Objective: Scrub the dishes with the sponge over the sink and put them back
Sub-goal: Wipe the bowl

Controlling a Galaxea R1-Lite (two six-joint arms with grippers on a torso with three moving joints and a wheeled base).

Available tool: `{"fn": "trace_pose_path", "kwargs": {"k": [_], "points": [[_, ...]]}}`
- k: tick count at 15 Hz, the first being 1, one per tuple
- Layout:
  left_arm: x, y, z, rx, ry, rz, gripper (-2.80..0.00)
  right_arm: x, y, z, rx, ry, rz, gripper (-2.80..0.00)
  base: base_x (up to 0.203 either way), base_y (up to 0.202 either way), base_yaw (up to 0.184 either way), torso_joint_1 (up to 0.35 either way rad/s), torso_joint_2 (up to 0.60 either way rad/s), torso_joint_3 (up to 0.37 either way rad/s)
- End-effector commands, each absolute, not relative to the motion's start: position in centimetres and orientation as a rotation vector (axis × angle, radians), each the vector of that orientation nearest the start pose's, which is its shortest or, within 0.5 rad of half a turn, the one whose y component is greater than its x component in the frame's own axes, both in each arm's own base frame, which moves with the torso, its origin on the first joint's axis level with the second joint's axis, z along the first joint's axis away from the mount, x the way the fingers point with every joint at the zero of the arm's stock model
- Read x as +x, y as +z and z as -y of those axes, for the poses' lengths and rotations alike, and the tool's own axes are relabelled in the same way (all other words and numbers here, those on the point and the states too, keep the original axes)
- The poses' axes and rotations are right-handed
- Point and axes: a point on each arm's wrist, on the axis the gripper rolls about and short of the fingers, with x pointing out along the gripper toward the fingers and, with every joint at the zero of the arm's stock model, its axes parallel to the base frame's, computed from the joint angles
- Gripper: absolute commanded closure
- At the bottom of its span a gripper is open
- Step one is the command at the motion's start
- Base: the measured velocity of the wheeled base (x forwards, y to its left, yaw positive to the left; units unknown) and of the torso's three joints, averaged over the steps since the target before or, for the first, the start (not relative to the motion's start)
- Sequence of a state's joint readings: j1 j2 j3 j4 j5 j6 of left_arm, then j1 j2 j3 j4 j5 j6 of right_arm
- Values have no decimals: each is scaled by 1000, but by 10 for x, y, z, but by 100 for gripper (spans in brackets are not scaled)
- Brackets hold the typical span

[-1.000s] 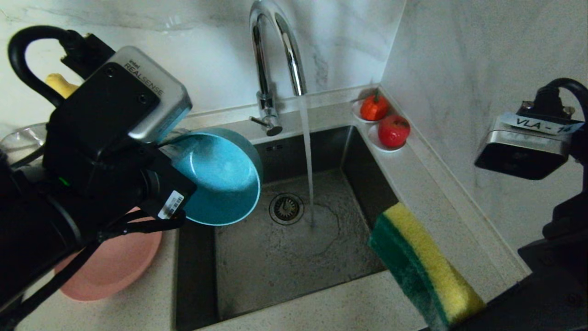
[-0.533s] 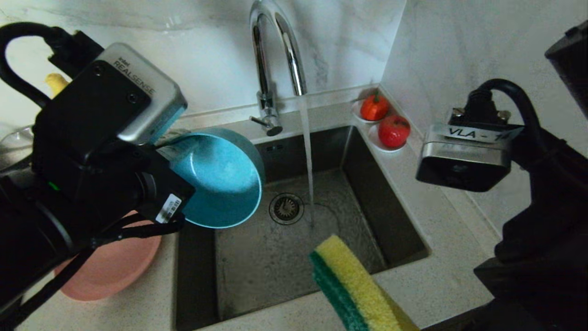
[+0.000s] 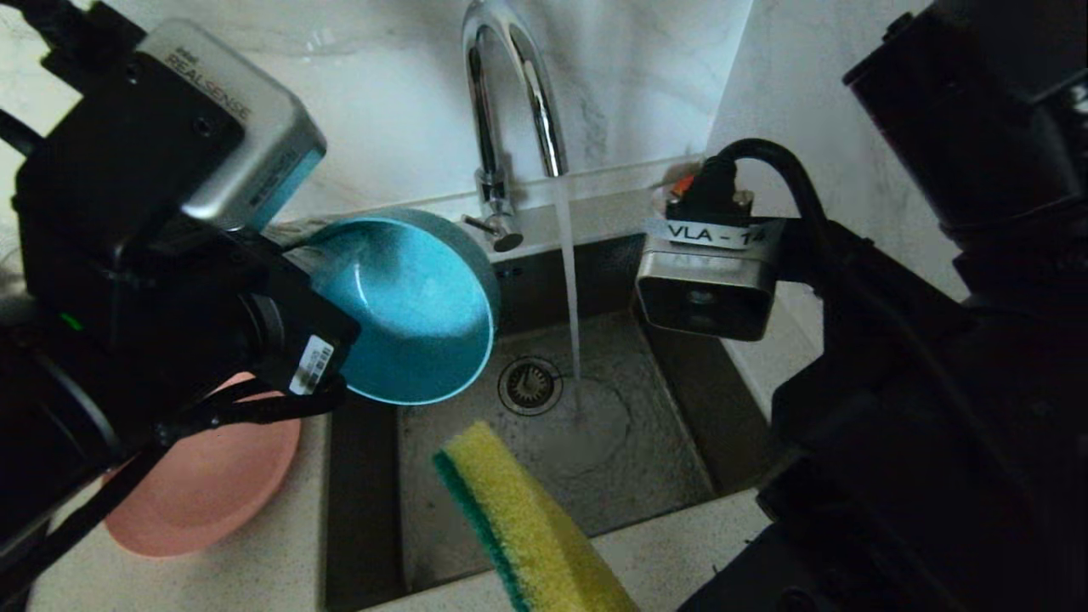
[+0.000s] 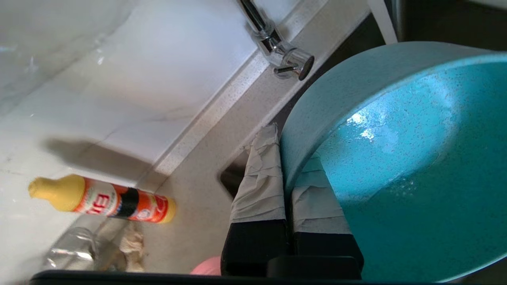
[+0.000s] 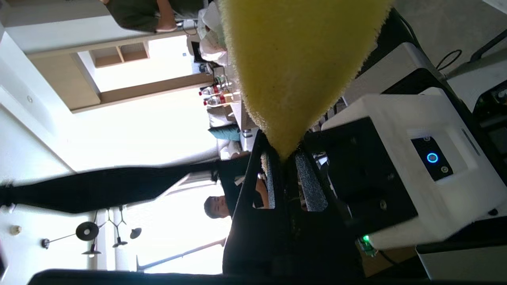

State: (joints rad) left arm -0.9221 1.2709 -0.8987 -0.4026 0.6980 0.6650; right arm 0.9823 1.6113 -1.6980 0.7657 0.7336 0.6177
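Right gripper (image 5: 287, 166) clamped on sponge (image 3: 523, 518), has carried it from right tabletop edge to over sink (image 3: 646, 459), now just below bowl (image 3: 416, 310). Left gripper (image 4: 287, 190) pinches bowl rim, tilted over sink. Water running. Scrubbing likely next.

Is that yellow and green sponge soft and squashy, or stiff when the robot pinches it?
Probably squashy: the sponge narrows to a thin wedge where the right pincer clamps it. Likely light too, since it sticks out unsupported over the sink. Its rough foam should resist slipping.
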Motion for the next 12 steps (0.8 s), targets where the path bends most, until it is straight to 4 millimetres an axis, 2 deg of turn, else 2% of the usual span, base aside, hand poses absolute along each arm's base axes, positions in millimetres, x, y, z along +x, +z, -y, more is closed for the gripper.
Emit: {"fn": "trace_pose_path", "kwargs": {"k": [1, 4, 7, 8, 12], "points": [[134, 296, 153, 612, -204, 85, 0, 136, 322, -232, 338, 1330, -1266, 0, 0, 0, 0, 0, 0, 0], [135, 292, 157, 570, -215, 68, 0, 141, 321, -236, 342, 1327, -1257, 0, 0, 0, 0, 0, 0, 0], [138, 284, 160, 576, -218, 44, 0, 141, 328, -230, 352, 1333, -1230, 0, 0, 0, 0, 0, 0, 0], [138, 285, 161, 571, -218, 48, 0, 139, 331, -227, 355, 1336, -1223, 0, 0, 0, 0, 0, 0, 0], [140, 290, 163, 527, -211, 71, 0, 147, 321, -236, 351, 1315, -1246, 0, 0, 0, 0, 0, 0, 0]]}}
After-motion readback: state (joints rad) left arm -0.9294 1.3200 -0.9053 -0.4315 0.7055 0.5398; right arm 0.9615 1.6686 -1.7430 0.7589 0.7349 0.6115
